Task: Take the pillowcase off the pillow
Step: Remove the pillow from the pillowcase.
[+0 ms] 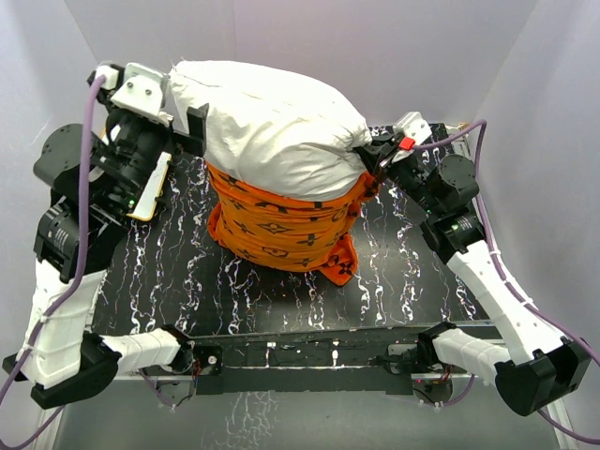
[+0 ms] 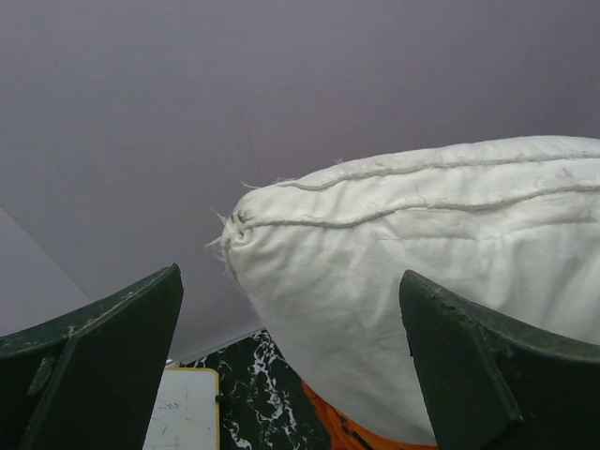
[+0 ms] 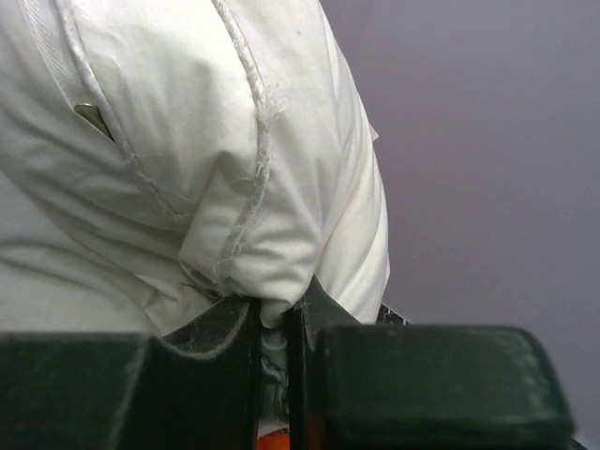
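The white pillow [image 1: 272,117] stands raised at the back of the table, its upper half bare. The orange pillowcase [image 1: 281,225] with dark brown motifs is bunched round its lower half and rests on the table. My right gripper [image 1: 375,150] is shut on the pillow's right corner; in the right wrist view the white fabric [image 3: 234,187] is pinched between the fingers [image 3: 272,328]. My left gripper [image 1: 192,127] is at the pillow's left corner, open and empty; in the left wrist view the pillow [image 2: 441,253] and a strip of orange pillowcase [image 2: 352,431] lie between the spread fingers.
A small white wood-framed board [image 1: 155,187] lies under the left arm on the black marbled table [image 1: 187,281]; it also shows in the left wrist view [image 2: 183,412]. Grey walls enclose the back and sides. A black rail [image 1: 309,352] runs along the near edge.
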Robot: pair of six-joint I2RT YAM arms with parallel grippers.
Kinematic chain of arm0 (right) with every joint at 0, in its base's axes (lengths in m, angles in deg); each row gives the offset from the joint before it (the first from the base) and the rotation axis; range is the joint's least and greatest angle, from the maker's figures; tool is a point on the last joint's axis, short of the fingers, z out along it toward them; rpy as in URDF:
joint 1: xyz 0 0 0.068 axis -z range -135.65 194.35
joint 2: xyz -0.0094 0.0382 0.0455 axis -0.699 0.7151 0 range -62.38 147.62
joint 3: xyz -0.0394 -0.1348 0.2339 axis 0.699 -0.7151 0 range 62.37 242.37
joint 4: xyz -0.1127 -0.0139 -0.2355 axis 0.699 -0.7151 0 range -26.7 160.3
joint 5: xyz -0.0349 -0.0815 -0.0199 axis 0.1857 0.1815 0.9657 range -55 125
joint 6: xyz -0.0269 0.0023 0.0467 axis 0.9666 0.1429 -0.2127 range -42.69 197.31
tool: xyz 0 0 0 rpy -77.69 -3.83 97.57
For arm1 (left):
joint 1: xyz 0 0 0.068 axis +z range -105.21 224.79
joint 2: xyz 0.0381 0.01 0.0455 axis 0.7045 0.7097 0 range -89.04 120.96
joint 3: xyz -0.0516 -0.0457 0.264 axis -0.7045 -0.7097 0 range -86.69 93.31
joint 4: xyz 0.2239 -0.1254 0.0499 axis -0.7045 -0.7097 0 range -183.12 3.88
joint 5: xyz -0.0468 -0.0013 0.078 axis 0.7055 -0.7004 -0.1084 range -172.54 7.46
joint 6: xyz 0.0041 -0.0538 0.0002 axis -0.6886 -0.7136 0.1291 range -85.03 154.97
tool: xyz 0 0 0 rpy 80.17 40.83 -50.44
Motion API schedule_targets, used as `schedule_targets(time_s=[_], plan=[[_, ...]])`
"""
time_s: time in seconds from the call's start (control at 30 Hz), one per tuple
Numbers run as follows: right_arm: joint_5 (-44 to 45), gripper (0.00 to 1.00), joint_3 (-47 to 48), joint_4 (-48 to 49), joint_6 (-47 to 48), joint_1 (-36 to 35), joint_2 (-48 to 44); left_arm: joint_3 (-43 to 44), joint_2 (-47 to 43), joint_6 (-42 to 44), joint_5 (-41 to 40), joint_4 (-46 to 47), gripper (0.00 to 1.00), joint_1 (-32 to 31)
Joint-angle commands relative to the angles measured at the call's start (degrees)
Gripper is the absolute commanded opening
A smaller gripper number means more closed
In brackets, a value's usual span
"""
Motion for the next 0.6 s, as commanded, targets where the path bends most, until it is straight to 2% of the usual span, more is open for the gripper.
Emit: schedule_targets(time_s=[0.0, 0.07, 0.2, 0.3, 0.37, 0.43, 0.5, 0.53, 0.57], plan=[[1.30, 0.08, -2.06, -7.41, 1.02, 0.07, 0.04, -1.16, -0.76, -2.58, -4.85, 3.40, 0.97, 0.13], [0.72, 0.08, -2.10, -7.29, 0.96, 0.03, -0.58, 0.07, 0.91, -6.35, -4.54, -0.61, 0.97, 0.15], [0.42, 0.08, -2.11, -7.95, 1.18, 0.07, -2.28, 0.64, 3.42, -14.79, 2.27, -7.30, 0.97, 0.27], [1.88, 0.08, -2.16, -9.68, 2.13, 0.05, -3.61, 2.35, 6.58, -17.07, 7.67, -11.24, 0.97, 1.50], [3.03, 0.08, -2.27, -10.68, 2.63, 0.07, -4.44, 4.58, 9.43, -18.92, 15.42, -14.51, 0.97, 5.29], [3.81, 0.08, -2.56, -11.19, 2.64, 0.04, -5.25, 7.19, 13.20, -22.33, 31.23, -17.75, 0.94, 13.72], [5.21, 0.08, -2.36, -11.89, 2.04, 0.05, -5.57, 10.29, 17.52, -26.27, 53.69, -19.99, 0.76, 23.98], [6.36, 0.11, -1.44, -12.84, 1.39, 0.06, -5.31, 10.64, 19.23, -28.24, 62.43, -19.34, 0.62, 26.50], [6.93, 0.24, 0.05, -14.29, 1.04, 0.07, -4.88, 10.06, 20.43, -29.60, 68.52, -17.49, 0.43, 27.76]])
